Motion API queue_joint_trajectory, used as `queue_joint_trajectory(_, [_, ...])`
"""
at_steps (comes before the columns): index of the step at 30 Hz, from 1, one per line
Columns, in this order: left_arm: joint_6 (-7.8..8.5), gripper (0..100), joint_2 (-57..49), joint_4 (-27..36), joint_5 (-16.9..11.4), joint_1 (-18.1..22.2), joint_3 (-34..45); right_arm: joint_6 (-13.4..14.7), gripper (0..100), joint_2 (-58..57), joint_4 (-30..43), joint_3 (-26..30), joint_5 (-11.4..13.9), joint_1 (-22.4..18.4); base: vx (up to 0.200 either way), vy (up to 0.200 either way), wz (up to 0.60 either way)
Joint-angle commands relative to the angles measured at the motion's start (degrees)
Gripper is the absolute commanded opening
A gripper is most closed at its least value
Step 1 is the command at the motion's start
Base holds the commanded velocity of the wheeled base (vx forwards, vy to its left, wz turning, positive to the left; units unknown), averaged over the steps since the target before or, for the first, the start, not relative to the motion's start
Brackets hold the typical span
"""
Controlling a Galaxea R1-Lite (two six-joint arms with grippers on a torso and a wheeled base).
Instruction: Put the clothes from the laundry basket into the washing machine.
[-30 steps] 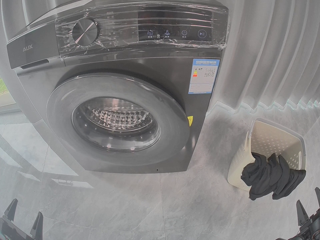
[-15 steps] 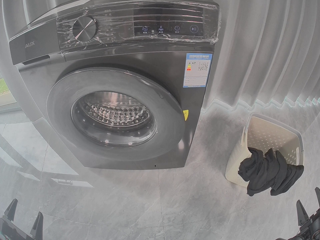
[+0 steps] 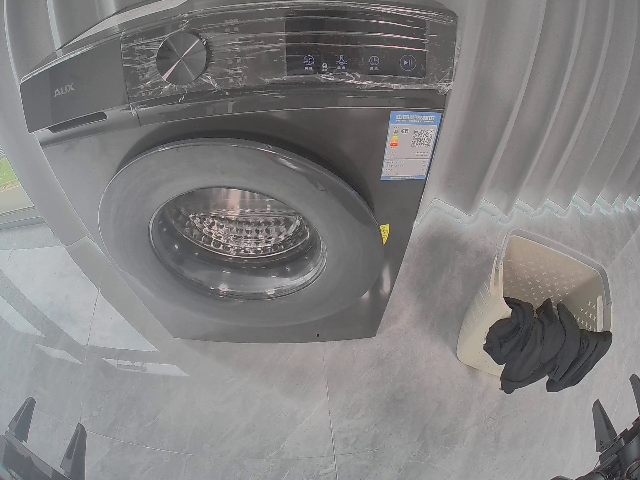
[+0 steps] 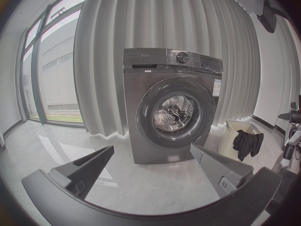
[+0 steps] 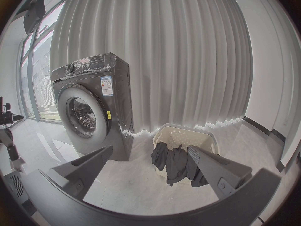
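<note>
head view, clothes: a dark garment (image 3: 543, 355) is draped over the near rim of the laundry basket (image 3: 547, 271), which is set on the floor (image 3: 373, 401) just beside the washing machine (image 3: 267, 141).
head view, door: the door (image 3: 237, 241) appears shut. If it is not opened first, nothing can be loaded.
left wrist view, left gripper (image 4: 151, 147): the fingers are held apart and empty, well apart from the machine. The smooth door could be slipped off.
right wrist view, right gripper (image 5: 150, 149): the fingers are held apart and empty, well apart from the garment. If only a fold is caught, the garment could be dropped or the basket tipped.
</note>
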Motion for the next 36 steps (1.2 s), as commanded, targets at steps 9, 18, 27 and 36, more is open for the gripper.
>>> queue_joint_trajectory(9, [0.27,100,-0.84,0.07,0.03,0.04,1.01,-0.02,100,-0.46,-0.02,1.01,0.04,0.02,0.0,0.044,0.0])
queue_joint_trajectory(18, [-0.17,100,-0.84,-0.01,0.03,0.04,1.01,-0.11,100,-0.46,-0.02,1.01,0.04,0.02,0.0,0.089,0.0])
queue_joint_trajectory(27, [0.0,100,-0.84,-0.01,0.03,0.04,1.01,-0.02,100,-0.46,-0.02,1.01,-0.05,0.02,0.0,0.111,0.0])
queue_joint_trajectory(36, [-0.09,100,-0.84,-0.01,0.03,0.04,1.01,-0.02,100,-0.46,-0.02,1.01,0.04,0.02,-0.022,0.0,0.0])
